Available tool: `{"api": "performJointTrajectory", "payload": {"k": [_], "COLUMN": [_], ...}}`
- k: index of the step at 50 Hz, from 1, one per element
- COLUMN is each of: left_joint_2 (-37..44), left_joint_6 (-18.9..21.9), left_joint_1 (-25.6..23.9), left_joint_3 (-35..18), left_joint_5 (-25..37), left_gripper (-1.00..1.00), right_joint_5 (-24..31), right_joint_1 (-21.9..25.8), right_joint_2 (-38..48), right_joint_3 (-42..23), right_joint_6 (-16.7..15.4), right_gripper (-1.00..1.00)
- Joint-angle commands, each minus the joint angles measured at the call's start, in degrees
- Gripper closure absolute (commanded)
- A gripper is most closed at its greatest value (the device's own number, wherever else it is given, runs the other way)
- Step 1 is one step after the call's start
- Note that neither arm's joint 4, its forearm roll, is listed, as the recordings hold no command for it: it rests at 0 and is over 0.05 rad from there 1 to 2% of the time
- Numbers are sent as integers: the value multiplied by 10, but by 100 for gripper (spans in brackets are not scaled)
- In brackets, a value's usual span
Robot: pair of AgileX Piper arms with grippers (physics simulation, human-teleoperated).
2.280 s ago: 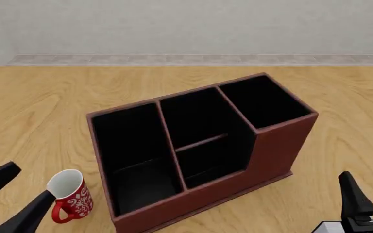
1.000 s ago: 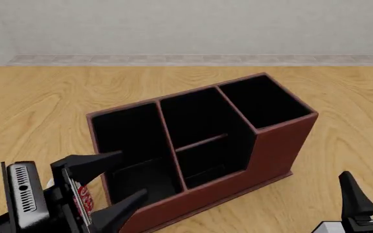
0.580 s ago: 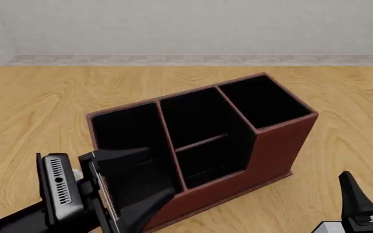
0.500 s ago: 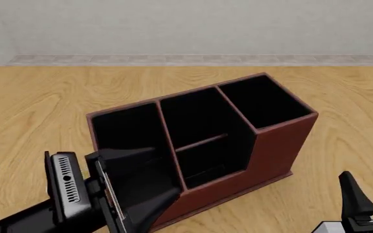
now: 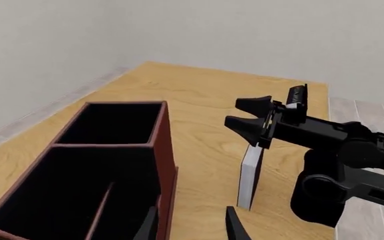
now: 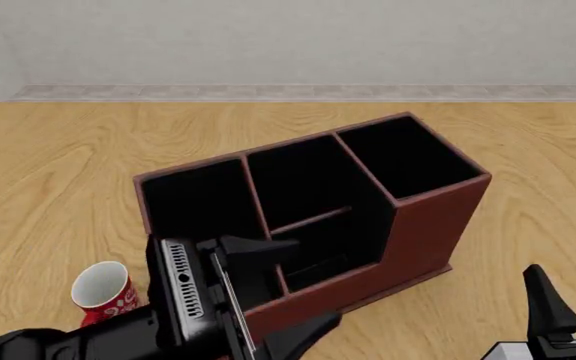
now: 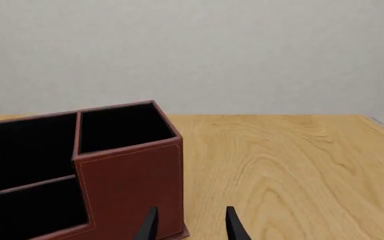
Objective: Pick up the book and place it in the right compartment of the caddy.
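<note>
Front view looks down from above; both wrist views sit low and close, all sharing the caddy (image 6: 368,217).

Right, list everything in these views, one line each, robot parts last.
caddy: one, dark red-brown with a black interior, mid-table, four sections
right compartment: one, black inside, the caddy's narrow end, nothing seen in it
book: one, black cover with white page edges, standing upright on the table off the caddy's right end, below the right gripper
mug: one, red with a white pattern and white inside, upright, front-left of the caddy
table: one, light wood
wall: pale grey, behind the table
left gripper: black, open, by the caddy's low front
right gripper: black, open, holding nothing
</note>
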Motion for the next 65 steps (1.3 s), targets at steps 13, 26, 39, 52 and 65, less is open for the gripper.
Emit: {"api": "performJointTrajectory", "payload": {"k": [13, 26, 39, 52, 65], "left_joint_2": [104, 166, 220, 241, 288], "left_joint_6": [-12, -20, -10, -12, -24], "left_joint_1": [-58, -91, -87, -81, -88], "left_joint_3": [-47, -87, -117, -144, -180], "left_joint_5": [-36, -48, -57, -50, -50], "left_gripper": [-100, -100, -100, -100, -100], "right_joint_5": [0, 0, 0, 0, 0], "right_joint_1": [0, 0, 0, 0, 0], "right_joint_2": [0, 0, 0, 0, 0], "right_joint_3": [0, 0, 0, 0, 0], "right_joint_6": [0, 0, 0, 0, 0], "right_gripper": [-100, -100, -100, -100, -100]}}
